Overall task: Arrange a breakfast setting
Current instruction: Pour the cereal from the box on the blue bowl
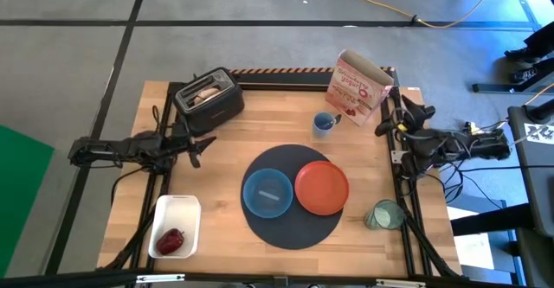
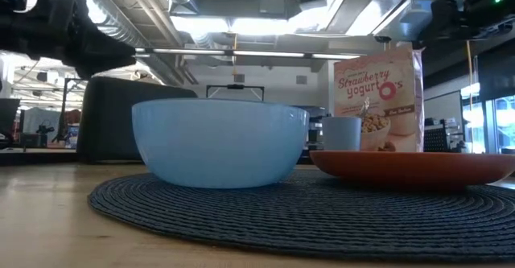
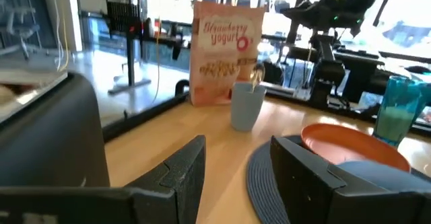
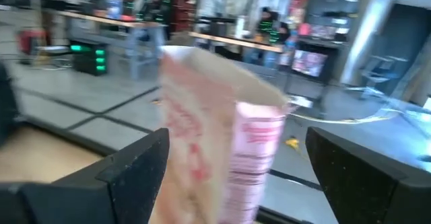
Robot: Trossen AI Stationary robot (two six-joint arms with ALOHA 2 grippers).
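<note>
— From above? Light-blue bowl (image 1: 267, 192) and orange-red plate (image 1: 322, 187) side by side on the round navy placemat (image 1: 292, 232); green-tinted glass (image 1: 383, 215) right of the placemat, cereal box (image 1: 357, 87) beyond it.
— Wrist views? Left gripper (image 3: 237, 173) spread open, empty, left of the placemat. Right gripper (image 4: 232, 167) wide open, facing the cereal box, not gripping.

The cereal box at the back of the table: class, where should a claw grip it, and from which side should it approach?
Judging by its pose, grip the cereal box across its narrow side panels, near the upper half. It stands upright with its top flaps open, so a top grip looks poor. The right claw is open, close beside it with the box beyond its fingers in the wrist view, so it could come in level from the right.
</note>
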